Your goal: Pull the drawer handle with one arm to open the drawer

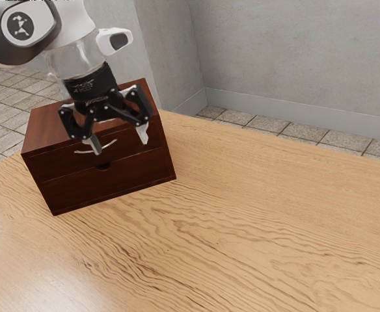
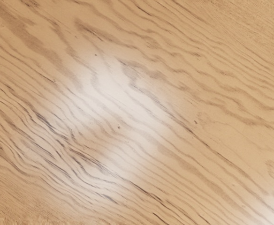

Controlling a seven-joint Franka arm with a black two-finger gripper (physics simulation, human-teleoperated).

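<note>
A dark brown wooden drawer box (image 1: pixel 95 146) stands on the table at the exterior view's left. Its front face carries a thin pale curved handle (image 1: pixel 96 148) on the upper drawer, and the drawer front sits flush with the box. My gripper (image 1: pixel 119 140) hangs in front of that face, open, its two fingers spread wide to either side of the handle. One fingertip (image 1: pixel 95 146) overlaps the handle; the other (image 1: pixel 143 136) is off toward the box's right corner. Nothing is held. The wrist view looks down on bare wood grain (image 2: pixel 137 112) of the table.
The light wooden table (image 1: pixel 242 221) stretches wide toward the exterior view's right and front. Grey walls and a tiled floor (image 1: pixel 307 130) lie beyond the table's far edge.
</note>
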